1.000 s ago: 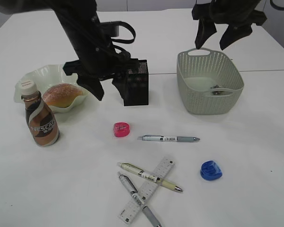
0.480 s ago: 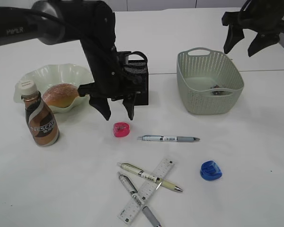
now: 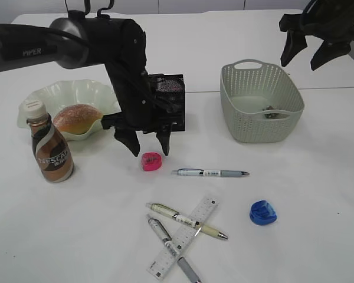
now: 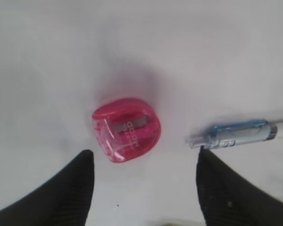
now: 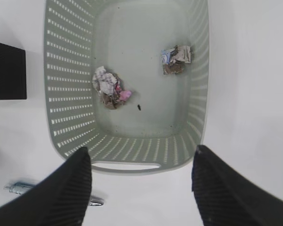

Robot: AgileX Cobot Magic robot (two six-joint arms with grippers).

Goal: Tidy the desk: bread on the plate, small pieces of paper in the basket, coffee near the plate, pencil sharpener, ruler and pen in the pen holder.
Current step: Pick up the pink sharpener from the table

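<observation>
Dropped lower since a second ago: left gripper (image 3: pixel 146 143), then up by the pen holder (image 3: pixel 170 109), now hanging just above the pink pencil sharpener (image 3: pixel 151 161), fingers spread wide and holding nothing. Swung out toward 2 o'clock over the same second: right gripper (image 3: pixel 311 54), now high above the far right edge of the desk (image 3: pixel 318 177), jaws parted and empty.

Seen from the left wrist: pink pencil sharpener (image 4: pixel 126 129) lying on the white top between the two dark fingertips (image 4: pixel 66 193), touching neither; blue-clipped end of a pen (image 4: pixel 240 134) at 3 o'clock from it.

Seen from the right wrist: basket (image 5: pixel 66 84) directly below, two small pieces of paper (image 5: pixel 108 86) inside, one at 9 o'clock of the floor, the other at 1 o'clock; black corner of the pen holder (image 5: pixel 7 70) at 9 o'clock outside the basket wall.

Elsewhere, exterior view: bread (image 3: pixel 76 118) resting in the plate (image 3: pixel 59 94) at 9 o'clock of the desk; coffee (image 3: pixel 49 148) upright just at 6 o'clock of the plate, touching or nearly touching its rim. Basket (image 3: pixel 261 101) at 2 o'clock. Grey pen (image 3: pixel 210 173) lying at 3 o'clock from the pink sharpener. Ruler (image 3: pixel 185 236) at 6 o'clock, slanted, crossed with a cream pen (image 3: pixel 186 220) and a grey pen (image 3: pixel 171 247). Blue pencil sharpener (image 3: pixel 263 212) at 4 o'clock, apart from the rest.
</observation>
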